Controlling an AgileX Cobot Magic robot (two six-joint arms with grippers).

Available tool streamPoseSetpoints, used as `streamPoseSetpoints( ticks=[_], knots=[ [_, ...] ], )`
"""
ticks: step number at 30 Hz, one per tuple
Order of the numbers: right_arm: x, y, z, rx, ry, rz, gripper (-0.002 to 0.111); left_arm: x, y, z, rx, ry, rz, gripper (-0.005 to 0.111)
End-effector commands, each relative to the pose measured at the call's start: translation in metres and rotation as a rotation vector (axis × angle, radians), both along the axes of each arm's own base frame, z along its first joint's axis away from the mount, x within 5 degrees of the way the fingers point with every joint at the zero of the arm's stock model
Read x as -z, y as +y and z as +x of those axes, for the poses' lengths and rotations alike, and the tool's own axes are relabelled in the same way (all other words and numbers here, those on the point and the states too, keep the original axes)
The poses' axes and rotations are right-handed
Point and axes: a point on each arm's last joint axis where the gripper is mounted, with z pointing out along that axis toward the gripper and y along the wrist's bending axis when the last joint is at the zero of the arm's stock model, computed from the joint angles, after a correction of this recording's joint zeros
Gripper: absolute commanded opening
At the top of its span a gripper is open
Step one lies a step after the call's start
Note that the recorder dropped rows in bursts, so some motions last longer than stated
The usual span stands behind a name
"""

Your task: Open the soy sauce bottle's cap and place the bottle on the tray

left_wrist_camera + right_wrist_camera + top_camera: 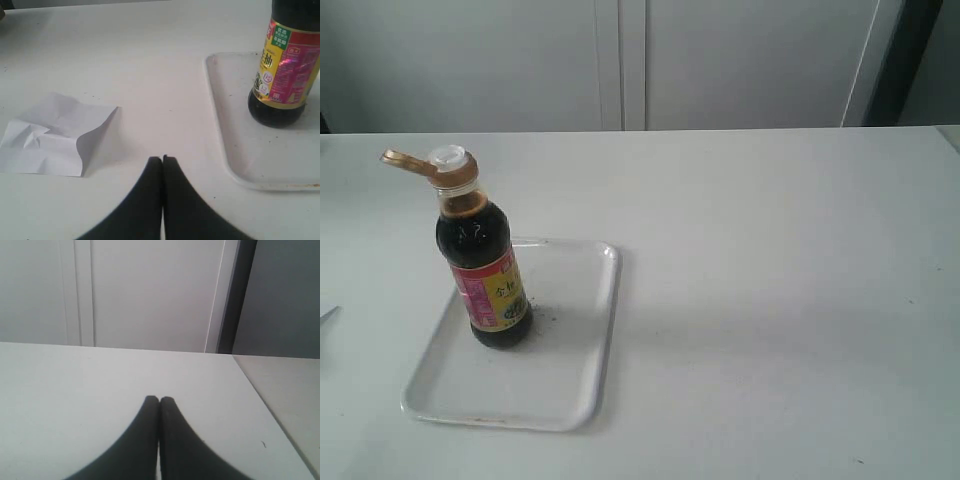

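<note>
The soy sauce bottle (485, 270) stands upright on the white tray (560, 385), toward its far left part. Its golden-brown cap (405, 160) is flipped back on its hinge, baring the white spout (448, 155). In the left wrist view the bottle's lower half (282, 75) rests on the tray (235, 150), off to one side of my left gripper (162, 159), which is shut and empty over the bare table. My right gripper (159, 400) is shut and empty too, with only table and wall before it. Neither gripper shows in the exterior view.
A crumpled sheet of white paper (50, 135) lies on the table beside the left gripper, away from the tray. White cabinet doors (620, 60) stand behind the table. The table's edge (265, 410) runs close to the right gripper.
</note>
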Motion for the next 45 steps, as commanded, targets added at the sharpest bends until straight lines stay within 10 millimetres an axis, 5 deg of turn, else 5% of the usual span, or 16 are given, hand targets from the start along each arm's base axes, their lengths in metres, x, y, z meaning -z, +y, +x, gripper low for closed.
streamPoseSetpoints(
  ticks=[1, 12, 45],
  knots=[
    [0.016, 0.000, -0.009, 0.006, -0.004, -0.001, 0.000, 0.001, 0.000, 0.000, -0.002, 0.003, -0.012, 0.000],
    [0.041, -0.001, -0.020, 0.011, 0.018, 0.016, 0.000, 0.001, 0.000, 0.000, -0.002, 0.003, -0.012, 0.000],
    [0.058, -0.001, -0.022, 0.014, 0.200, -0.020, 0.000, 0.001, 0.000, 0.000, -0.002, 0.003, -0.012, 0.000]
  ],
)
